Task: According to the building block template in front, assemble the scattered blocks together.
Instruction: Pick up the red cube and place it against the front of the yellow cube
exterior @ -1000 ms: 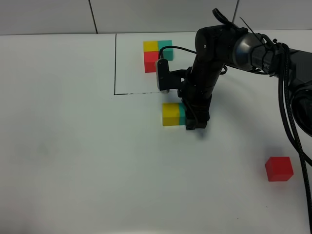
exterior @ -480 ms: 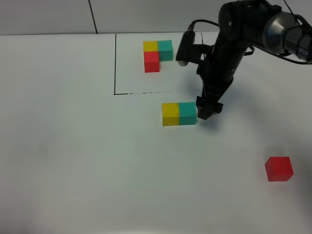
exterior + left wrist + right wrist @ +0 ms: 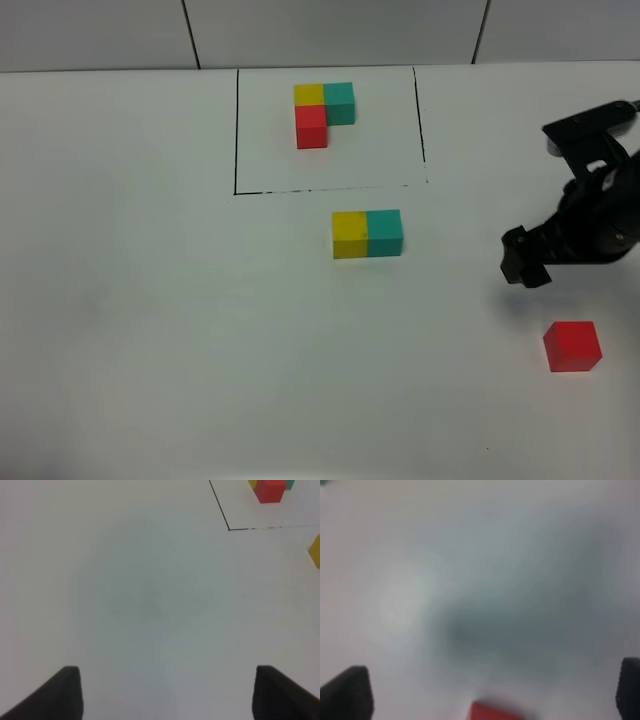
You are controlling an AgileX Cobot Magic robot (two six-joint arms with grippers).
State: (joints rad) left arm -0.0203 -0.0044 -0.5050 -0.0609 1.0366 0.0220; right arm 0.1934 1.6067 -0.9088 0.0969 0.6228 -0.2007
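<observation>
The template (image 3: 322, 112), an L of small yellow, teal and red cubes, sits inside the black drawn rectangle (image 3: 236, 130) at the back. The loose yellow cube (image 3: 350, 235) and teal cube (image 3: 384, 232) stand joined side by side just in front of the rectangle. The loose red cube (image 3: 572, 346) lies alone at the right front; its edge shows in the right wrist view (image 3: 495, 712). My right gripper (image 3: 525, 262) hovers above and left of the red cube, open and empty. My left gripper (image 3: 165, 692) is open over bare table; the template's red cube (image 3: 270, 490) shows far off.
The white table (image 3: 150, 300) stretches wide on the left and front. The right arm's dark links and cable (image 3: 595, 180) occupy the right edge. A tiled wall (image 3: 330, 30) runs behind the table.
My right gripper let go of the teal cube beside the yellow one, lifted, and swung right and forward toward the red cube. The cubes have not moved since.
</observation>
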